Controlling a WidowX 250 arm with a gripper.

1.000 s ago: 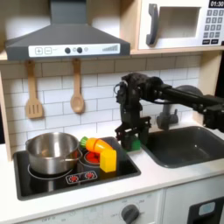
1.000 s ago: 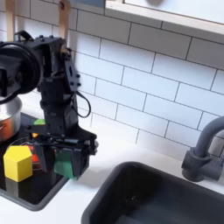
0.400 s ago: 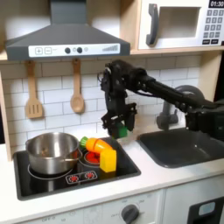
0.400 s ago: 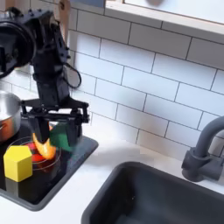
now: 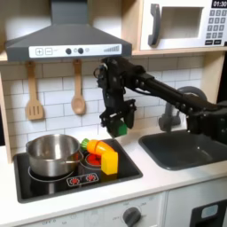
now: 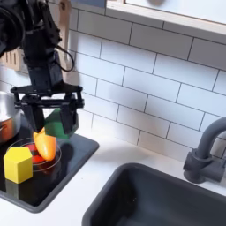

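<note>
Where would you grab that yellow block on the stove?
Probably from straight above, closing on two opposite flat sides of the yellow block. It stands upright on the stove with its top bare, though orange food sits close beside it. The tool, shut on a green block, hangs above.

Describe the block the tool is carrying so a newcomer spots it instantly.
Find the black stovetop left of the sink in the first exterior view. Above its right edge hangs the tool, clamped on a green block, the only piece lifted clear, unlike the yellow block.
</note>
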